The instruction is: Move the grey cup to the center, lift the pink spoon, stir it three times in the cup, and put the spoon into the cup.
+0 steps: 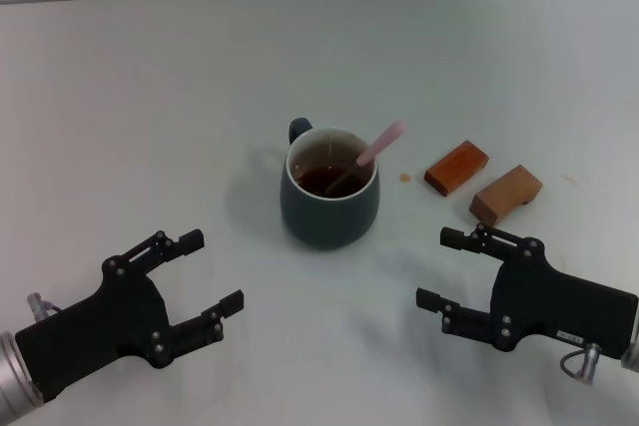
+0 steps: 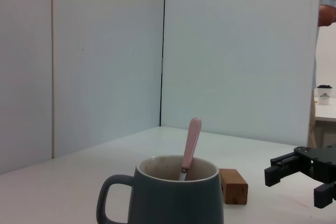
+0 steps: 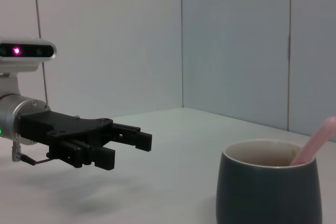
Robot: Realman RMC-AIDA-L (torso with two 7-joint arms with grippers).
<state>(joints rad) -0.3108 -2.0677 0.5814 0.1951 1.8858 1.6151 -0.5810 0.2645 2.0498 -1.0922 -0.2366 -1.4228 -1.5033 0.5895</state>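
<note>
Grey cup [image 1: 329,205], squat glazed ceramic, holds slim pink spoon [image 1: 380,144] leaning.

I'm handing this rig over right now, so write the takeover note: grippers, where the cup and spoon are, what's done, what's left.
Left gripper: open, empty, low over the table near the robot, left of the grey cup.
Right gripper: open, empty, low near the robot, right of the cup.
Grey cup: upright at the table's centre, dark liquid inside, handle toward the far left.
Pink spoon: standing in the cup, bowl in the liquid, handle leaning on the rim toward the right.
Two wooden blocks lie right of the cup, apart from it.
Done: cup centred, spoon in the cup. Stirring cannot be confirmed from here.
Left: apparently nothing.
</note>
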